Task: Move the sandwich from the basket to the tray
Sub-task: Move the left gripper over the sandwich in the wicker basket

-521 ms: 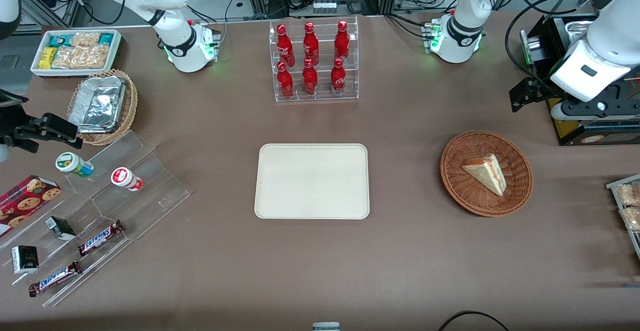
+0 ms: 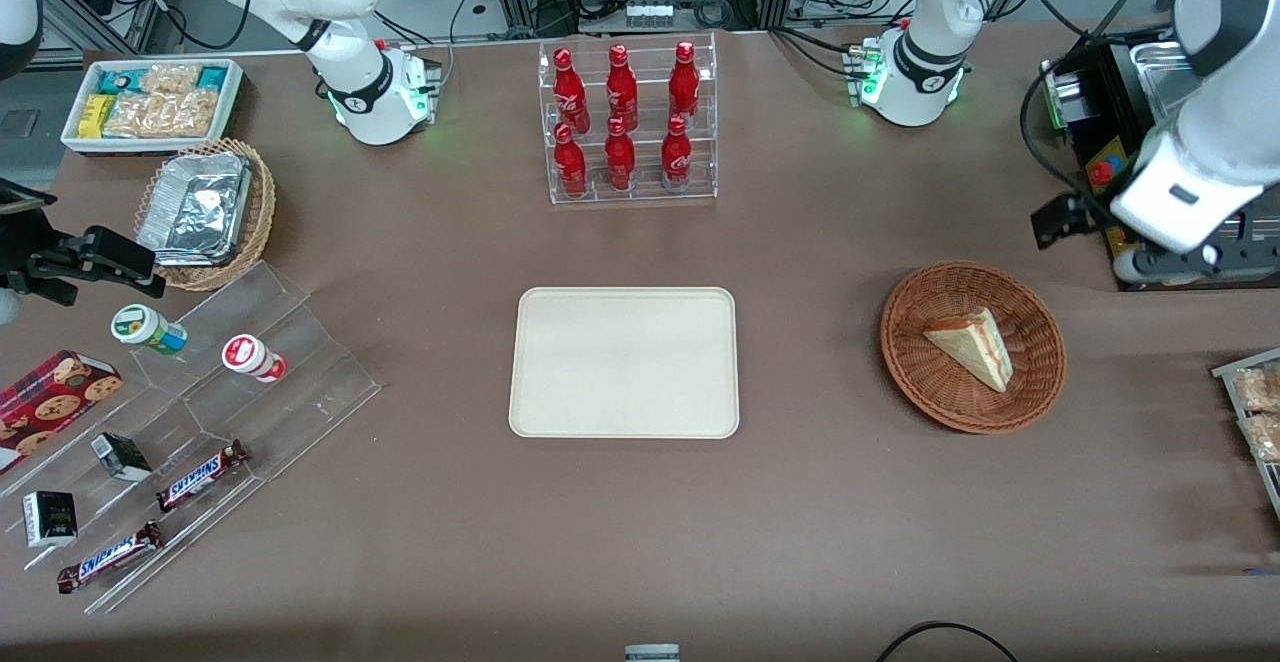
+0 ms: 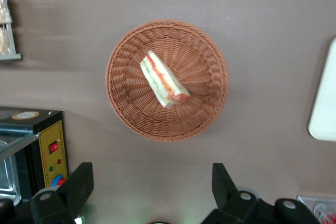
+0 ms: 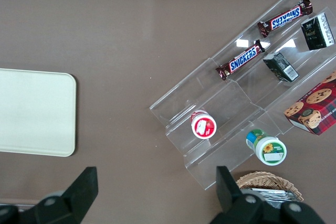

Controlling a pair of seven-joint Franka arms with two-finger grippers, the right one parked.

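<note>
Sandwich wedge (image 3: pixel 163 80) lying in reddish wicker basket (image 3: pixel 127 103), red-green filling edge seen only from the wrist. Gripper (image 3: pixel 149 184) above, fingers spread wide, empty; tray (image 2: pixel 624 363) bare

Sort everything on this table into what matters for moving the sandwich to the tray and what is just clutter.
Job:
- sandwich, lying in the basket
- tray, nothing on it
- end effector, open, above the table, farther from the front camera than the basket

Lying about:
- cola bottles in a clear rack
- foil containers
- snack bin
- Snickers bars
- cookie box
</note>
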